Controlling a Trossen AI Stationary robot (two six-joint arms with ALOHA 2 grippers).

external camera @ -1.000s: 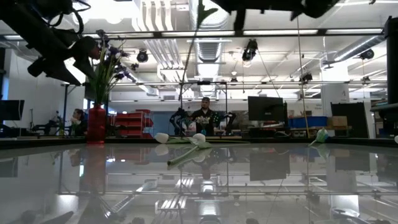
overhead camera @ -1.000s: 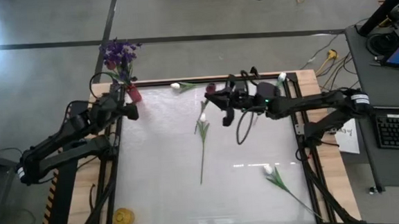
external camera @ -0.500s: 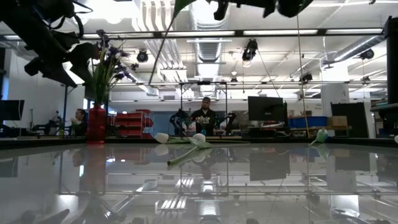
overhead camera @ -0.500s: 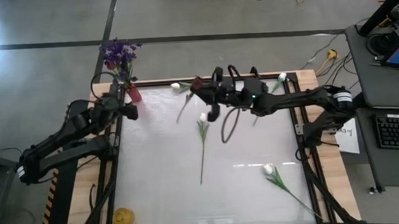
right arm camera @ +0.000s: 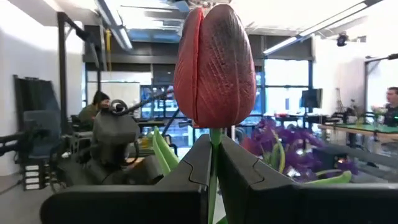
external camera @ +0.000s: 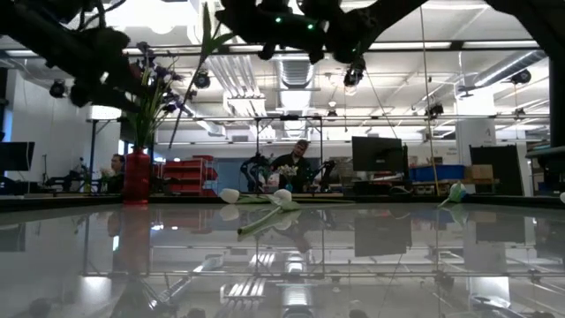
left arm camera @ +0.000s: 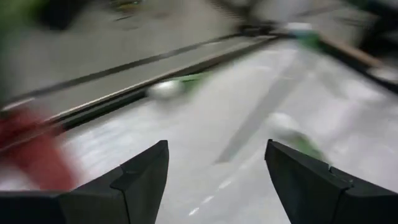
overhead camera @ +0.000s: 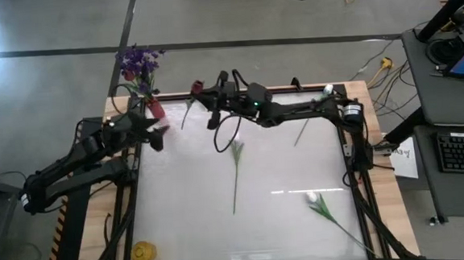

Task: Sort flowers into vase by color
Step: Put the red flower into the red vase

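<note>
Since the earlier frames the right hand (overhead camera: 200,92) has travelled w/ the red tulip (overhead camera: 196,87) from mid-worktop toward the far-left corner; the left arm has shifted only slightly. Right hand is clamped narrow on the tulip's stem just below the bloom, as the right wrist view shows: fingers (right arm camera: 193,163) pinch the stem, head (right arm camera: 214,65) upright above them. Stem hangs down-left, clear of the surface.

Left hand (overhead camera: 158,134) is moving just beside the red vase (overhead camera: 156,109), jaws wide apart & empty (left wrist view: fingers (left arm camera: 144,176) spread, nothing between).

Task items: purple bunch (overhead camera: 137,63) stands in the vase at the far-left corner; one white tulip (overhead camera: 235,156) lies mid-worktop, another (overhead camera: 312,197) near the right-front, a third (overhead camera: 327,89) at the far-right edge. A yellow object (overhead camera: 143,251) sits at the front-left corner, unidentified.

Step in hand (judged): carry red tulip to a vase. To do it well: keep the stem vertical, bring its cut end over the vase mouth before lowering, release only once the stem is inside. Only one vase is visible, and it holds purple; whether red belongs there can't be told.

Edges & room: vase sits at the worktop (overhead camera: 262,225) rim, near the frame rail; the two hands are near each other, so approach from above. Mid-worktop is open apart fr. the lying stems.
</note>
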